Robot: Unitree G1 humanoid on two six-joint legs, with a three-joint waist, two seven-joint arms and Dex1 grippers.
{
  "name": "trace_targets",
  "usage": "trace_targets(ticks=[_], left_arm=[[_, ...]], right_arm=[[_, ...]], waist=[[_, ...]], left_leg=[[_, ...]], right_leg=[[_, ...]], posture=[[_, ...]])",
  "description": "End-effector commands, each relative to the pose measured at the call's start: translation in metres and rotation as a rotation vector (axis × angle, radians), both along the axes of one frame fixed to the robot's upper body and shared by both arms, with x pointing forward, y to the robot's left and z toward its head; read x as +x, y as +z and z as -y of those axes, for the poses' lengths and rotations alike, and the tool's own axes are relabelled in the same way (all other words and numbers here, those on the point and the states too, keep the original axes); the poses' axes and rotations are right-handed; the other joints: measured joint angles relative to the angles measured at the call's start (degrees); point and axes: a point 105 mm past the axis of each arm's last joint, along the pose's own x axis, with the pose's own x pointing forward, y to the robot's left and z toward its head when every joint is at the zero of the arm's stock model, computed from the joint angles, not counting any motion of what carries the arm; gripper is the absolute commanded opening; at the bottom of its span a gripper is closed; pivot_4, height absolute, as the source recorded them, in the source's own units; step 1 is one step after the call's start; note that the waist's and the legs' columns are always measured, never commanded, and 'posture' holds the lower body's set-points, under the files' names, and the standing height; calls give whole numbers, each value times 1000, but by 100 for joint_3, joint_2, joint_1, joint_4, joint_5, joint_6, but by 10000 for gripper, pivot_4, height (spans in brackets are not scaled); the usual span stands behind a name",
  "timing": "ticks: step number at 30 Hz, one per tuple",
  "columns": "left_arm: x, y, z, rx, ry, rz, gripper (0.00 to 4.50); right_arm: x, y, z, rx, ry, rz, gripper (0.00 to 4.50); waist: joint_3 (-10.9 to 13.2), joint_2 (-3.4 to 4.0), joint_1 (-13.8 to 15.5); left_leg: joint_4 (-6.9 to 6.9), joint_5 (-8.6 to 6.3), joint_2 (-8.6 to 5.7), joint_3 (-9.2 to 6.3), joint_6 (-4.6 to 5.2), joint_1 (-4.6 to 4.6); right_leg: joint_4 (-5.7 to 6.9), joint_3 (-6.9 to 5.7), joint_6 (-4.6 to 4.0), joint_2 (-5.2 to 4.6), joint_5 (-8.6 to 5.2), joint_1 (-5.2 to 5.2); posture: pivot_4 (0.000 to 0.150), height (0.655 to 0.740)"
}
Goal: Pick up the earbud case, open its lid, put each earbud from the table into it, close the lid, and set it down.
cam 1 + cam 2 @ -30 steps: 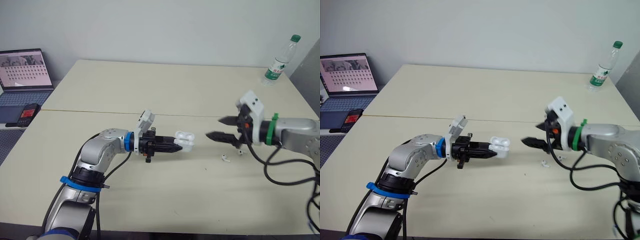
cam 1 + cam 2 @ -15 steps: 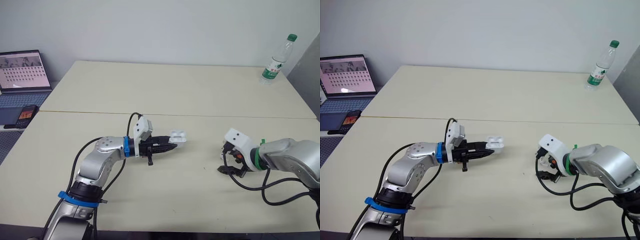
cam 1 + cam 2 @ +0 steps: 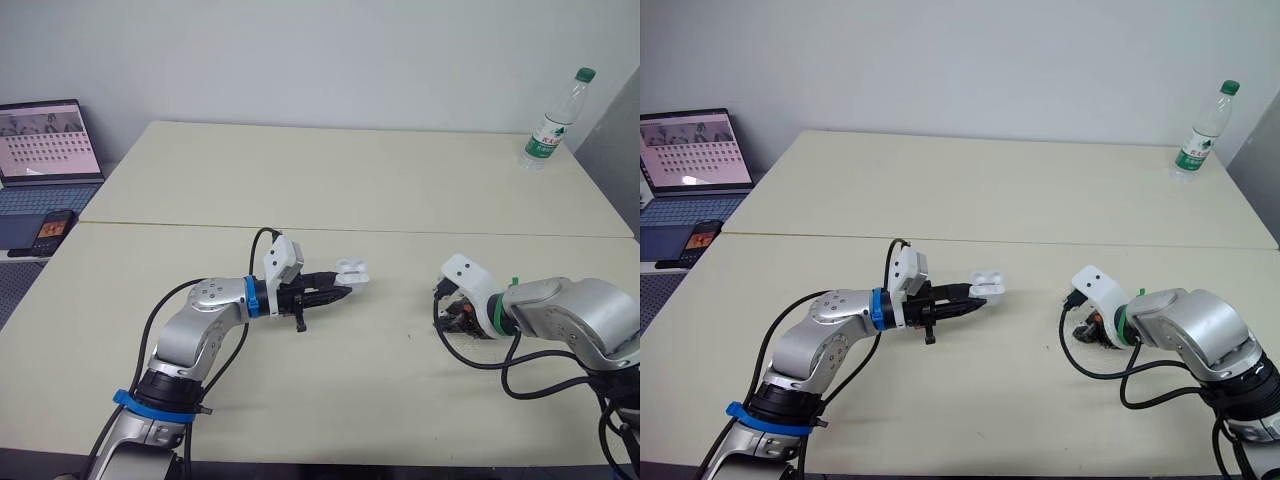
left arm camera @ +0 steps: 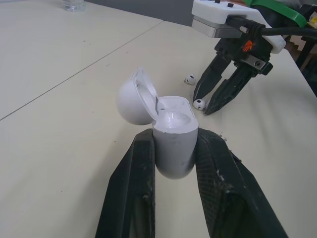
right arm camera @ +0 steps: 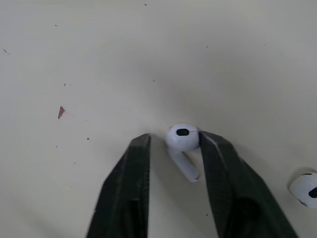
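Right wrist view — your right gripper [image 5: 173,137] straddles an earbud [image 5: 182,138], fingers [image 5: 130,193] narrowly apart; left gripper [image 4: 174,135] clamps the open-lidded earbud case [image 4: 173,151].

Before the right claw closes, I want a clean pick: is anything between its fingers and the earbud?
Nothing visible. The earbud lies on the table between the open fingers of the right claw, close against one finger; the second earbud lies outside them.

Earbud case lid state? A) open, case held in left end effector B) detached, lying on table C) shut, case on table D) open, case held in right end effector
A: the left end effector clamps the earbud case off the table, and its lid is flipped up on the hinge.
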Motion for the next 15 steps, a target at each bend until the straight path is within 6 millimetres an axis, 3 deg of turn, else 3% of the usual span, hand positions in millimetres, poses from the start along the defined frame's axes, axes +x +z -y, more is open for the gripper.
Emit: trace_targets(ticks=[1,8,11,15], left_arm=[[-1,11,0,-17,-4,52,7595],[-2,10,-2,-15,0,50,7595],[-3,10,-3,-14,3,53,7595],[-6,10,-3,-15,2,54,7595]], right_arm=[[4,7,3,5,-21,38,3972],[-6,14,3,2,96,77,3983],[-27,17,11,-32,289,77,3983],[-56,11,38,-144,517,24,3983]], waist=[[0,0,0],[0,0,1],[2,3,22],[4,3,24]], left_leg=[[0,0,0,0,0,0],[0,0,-1,0,0,-1],[-2,0,-4,-1,0,-2],[-2,-1,-7,-6,0,-3]], right_leg=[[0,0,0,0,0,0],[-1,0,0,0,0,0],[-6,-2,1,-1,-1,0],[-19,-8,8,-3,-5,6]], posture=[[1500,7362],[1500,7362],[1500,7362],[1500,7362]])
